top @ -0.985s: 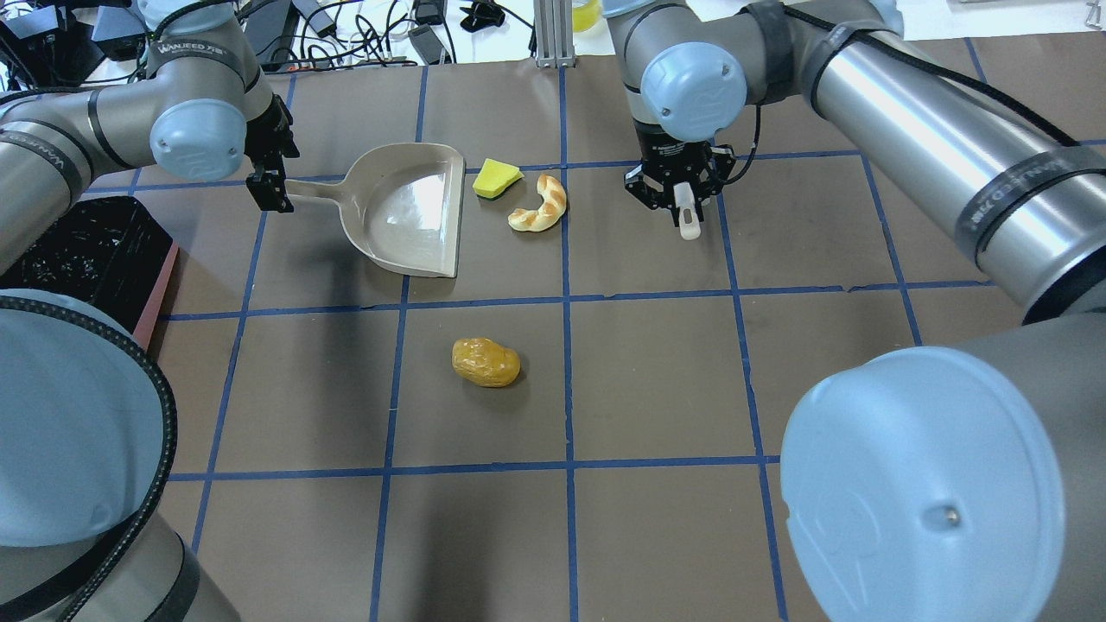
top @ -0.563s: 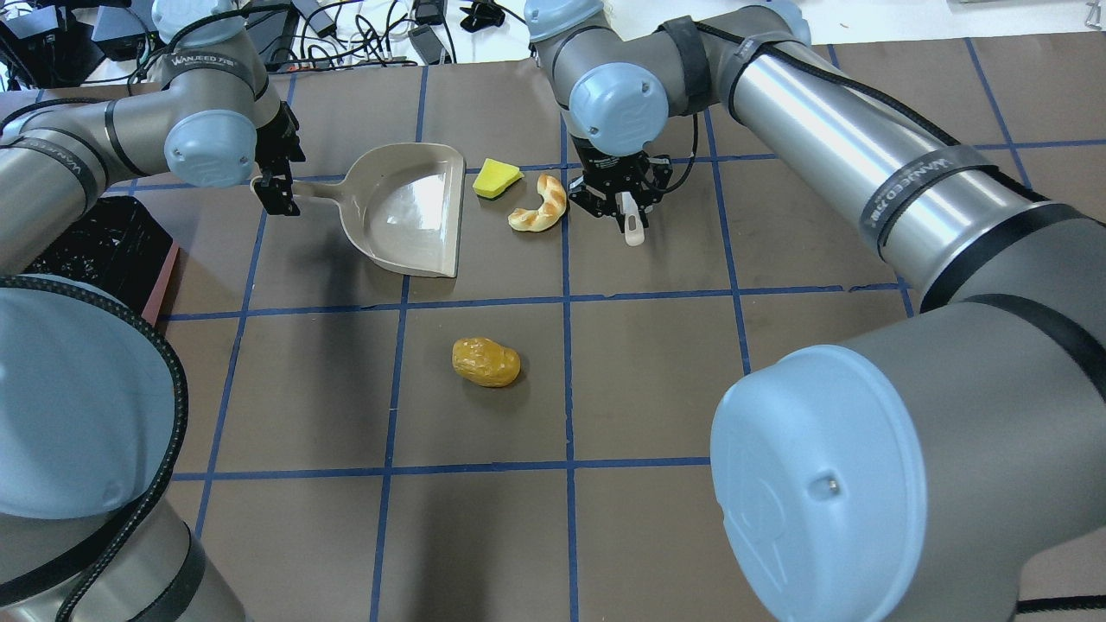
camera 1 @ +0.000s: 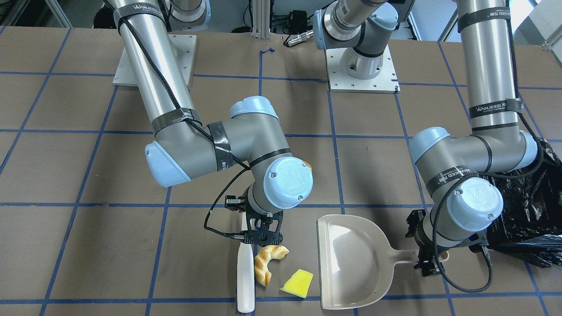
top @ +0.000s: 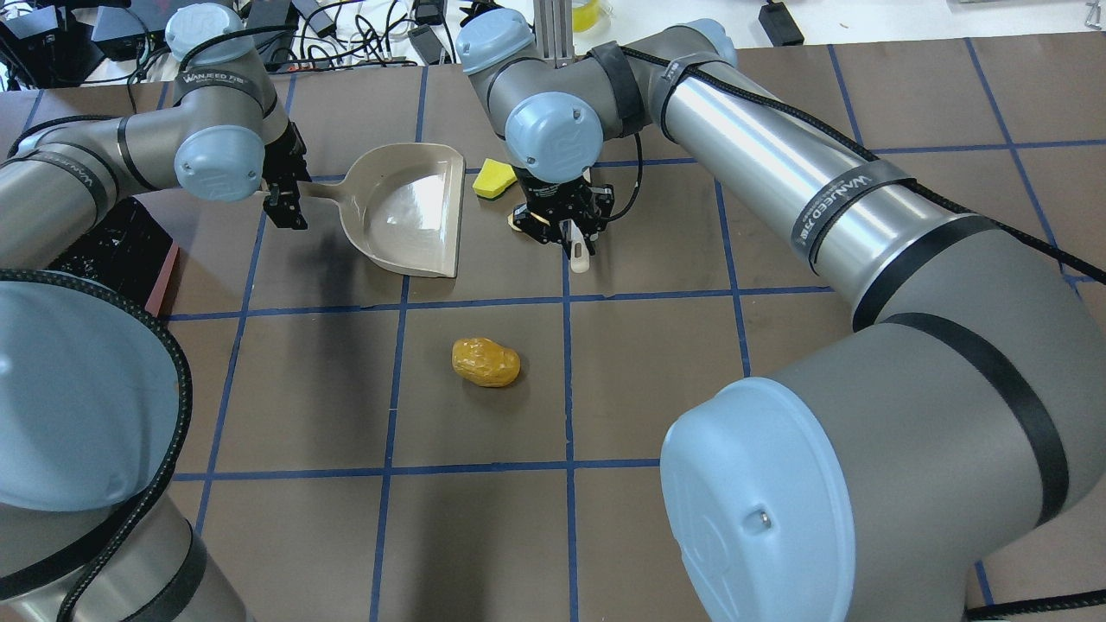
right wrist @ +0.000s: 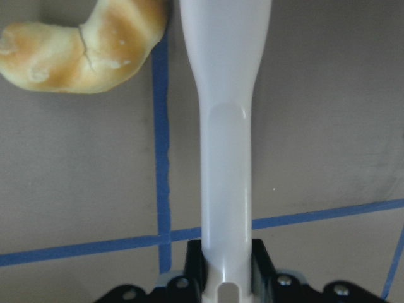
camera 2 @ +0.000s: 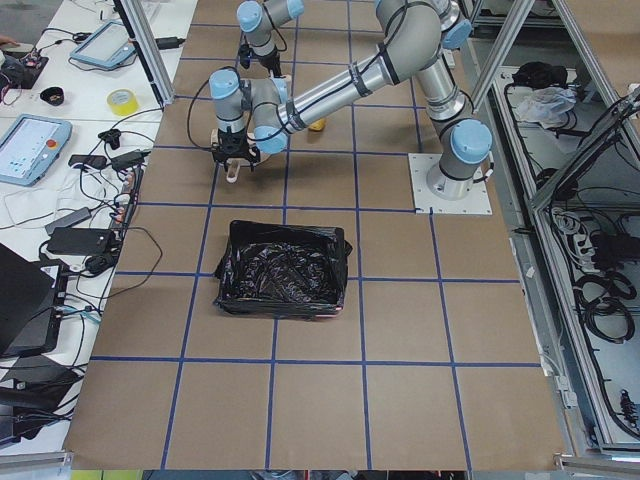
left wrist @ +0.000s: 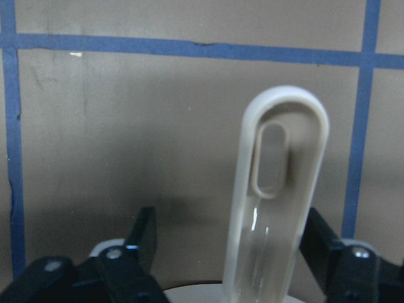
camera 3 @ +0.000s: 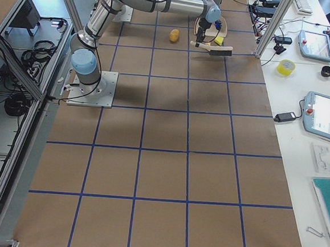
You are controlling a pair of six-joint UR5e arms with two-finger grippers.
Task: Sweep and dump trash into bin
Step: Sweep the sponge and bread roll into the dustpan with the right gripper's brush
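Nothing is sitting in the pan yet: right jaws are pinching a white plastic sweeper (camera 1: 245, 281) beside the tan striped croissant (camera 1: 266, 263) and yellow wedge (camera 1: 297, 284) near the bench's (top: 657, 389) far edge, left jaws still open around the beige plastic dustpan's handle. The golden-orange oval roll (top: 486, 361) and the left-edge black-lined pink bin (camera 2: 280, 268) are waiting.

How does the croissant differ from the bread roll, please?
The croissant is curved, tan and striped; the roll is oval and plain golden-orange. The croissant lies right beside the white tool, close to the dustpan; the roll lies alone, farther from it. Both rest on the table, outside the dustpan.
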